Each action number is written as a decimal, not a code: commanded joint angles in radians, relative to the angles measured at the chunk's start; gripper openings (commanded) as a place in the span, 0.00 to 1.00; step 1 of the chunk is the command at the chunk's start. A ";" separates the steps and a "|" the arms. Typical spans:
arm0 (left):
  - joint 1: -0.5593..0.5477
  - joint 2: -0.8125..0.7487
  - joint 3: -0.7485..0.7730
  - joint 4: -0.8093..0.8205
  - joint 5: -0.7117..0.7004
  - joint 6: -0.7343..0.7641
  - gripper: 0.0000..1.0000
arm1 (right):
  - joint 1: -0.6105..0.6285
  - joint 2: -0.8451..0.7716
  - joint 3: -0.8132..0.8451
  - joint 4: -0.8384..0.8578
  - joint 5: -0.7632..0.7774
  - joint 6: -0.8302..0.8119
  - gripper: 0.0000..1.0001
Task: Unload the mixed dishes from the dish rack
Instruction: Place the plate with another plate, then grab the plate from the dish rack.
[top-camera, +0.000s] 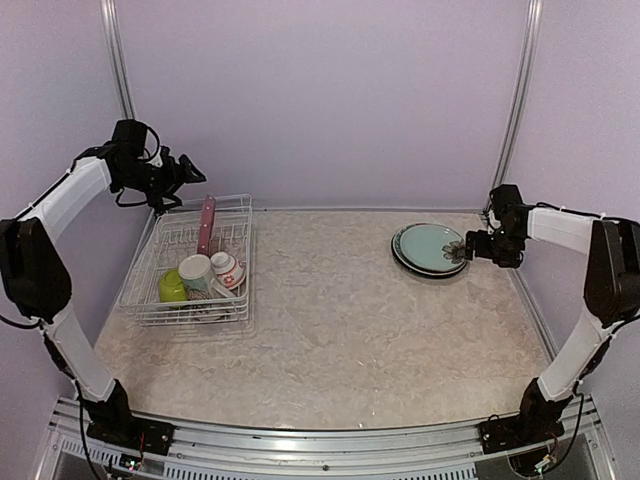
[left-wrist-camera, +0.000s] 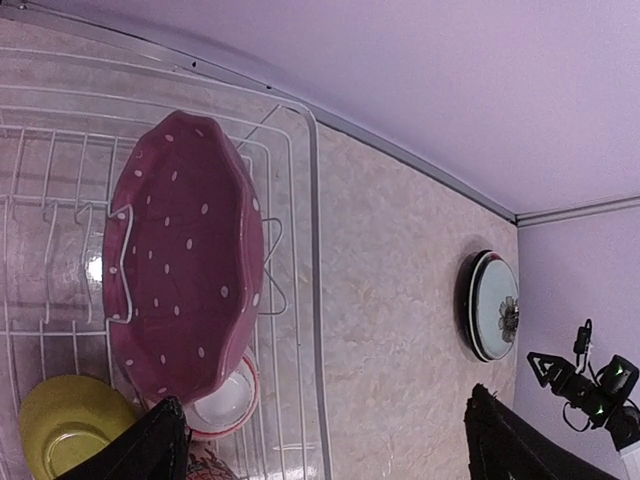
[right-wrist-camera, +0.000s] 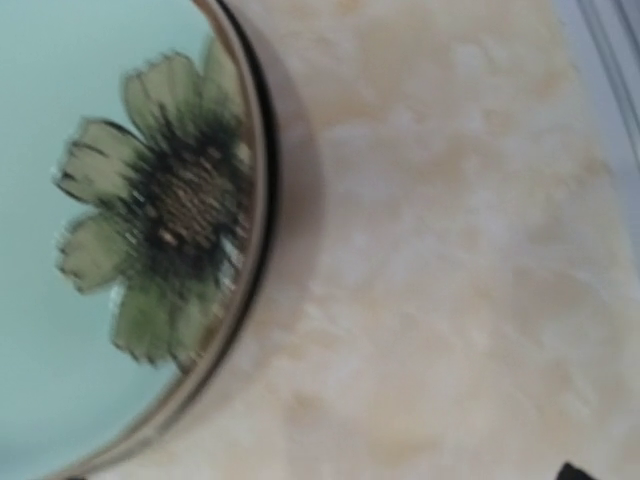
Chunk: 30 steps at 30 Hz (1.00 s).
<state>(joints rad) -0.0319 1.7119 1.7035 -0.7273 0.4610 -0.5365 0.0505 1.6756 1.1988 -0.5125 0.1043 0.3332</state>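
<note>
Four dishes (top-camera: 196, 272) sit left to unload in the dish rack (top-camera: 185, 321) beneath the wide-open, empty left end effector (top-camera: 188, 178); unloaded plates (top-camera: 428, 247) lie stacked just beside the open, empty right end effector (top-camera: 468, 248).

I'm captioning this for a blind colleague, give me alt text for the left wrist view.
A pink polka-dot plate stands on edge in a white wire dish rack, with a lime-green bowl and a small white-and-red bowl beside it. Farther off, a plate stack lies on the marbled table.
</note>
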 joint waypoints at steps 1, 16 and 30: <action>-0.041 0.058 0.064 -0.125 -0.118 0.082 0.91 | -0.002 -0.072 -0.061 -0.040 0.039 -0.030 1.00; -0.135 0.237 0.162 -0.234 -0.350 0.204 0.81 | -0.024 -0.446 -0.299 0.161 -0.006 -0.057 1.00; -0.175 0.317 0.174 -0.232 -0.458 0.286 0.52 | -0.024 -0.446 -0.348 0.212 -0.162 -0.044 1.00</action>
<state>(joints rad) -0.1925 2.0064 1.8423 -0.9440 0.0452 -0.2928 0.0341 1.2285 0.8673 -0.3344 -0.0139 0.2821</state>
